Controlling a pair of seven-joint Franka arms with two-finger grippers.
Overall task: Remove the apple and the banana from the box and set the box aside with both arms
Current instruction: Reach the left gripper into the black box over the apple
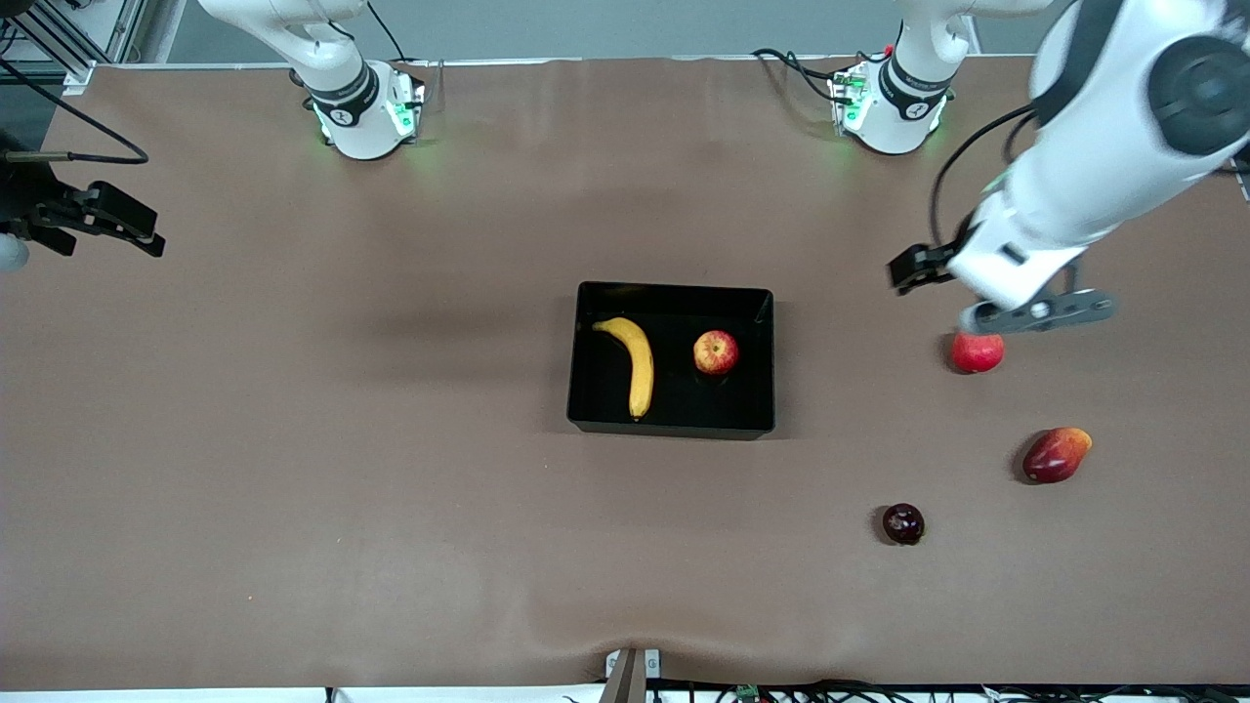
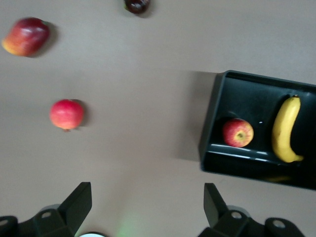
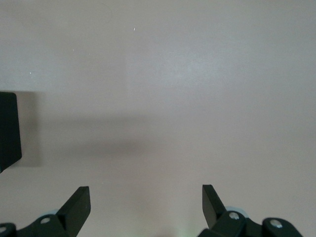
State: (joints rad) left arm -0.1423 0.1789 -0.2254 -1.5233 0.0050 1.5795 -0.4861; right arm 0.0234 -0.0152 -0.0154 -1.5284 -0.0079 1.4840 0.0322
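Since both fruits are seen lying inside the box, nothing of the task can be judged done: the apple and the banana have yet to be lifted out, and the box has yet to be shifted aside by the two arms together. The box is set at the middle of the counter, with the banana toward the right arm's end of it and the apple toward the left arm's end, the two apart from each other.

The left gripper is held in the air over bare counter, between the box and the pomegranate; its fingers are spread wide and nothing is grasped. In the left wrist view the apple is seen just inside the box wall closest to this gripper, well apart from the fingers and not between them, so a reach toward the box would be called for first.

The right gripper is held over the counter at the right arm's end, well apart from the box, its fingers likewise released and empty. Only a corner of the box is caught in the right wrist view, and the banana is not shown there.

A mango and a small dark fruit are left on the counter outside the box, nearer the front camera than the pomegranate.
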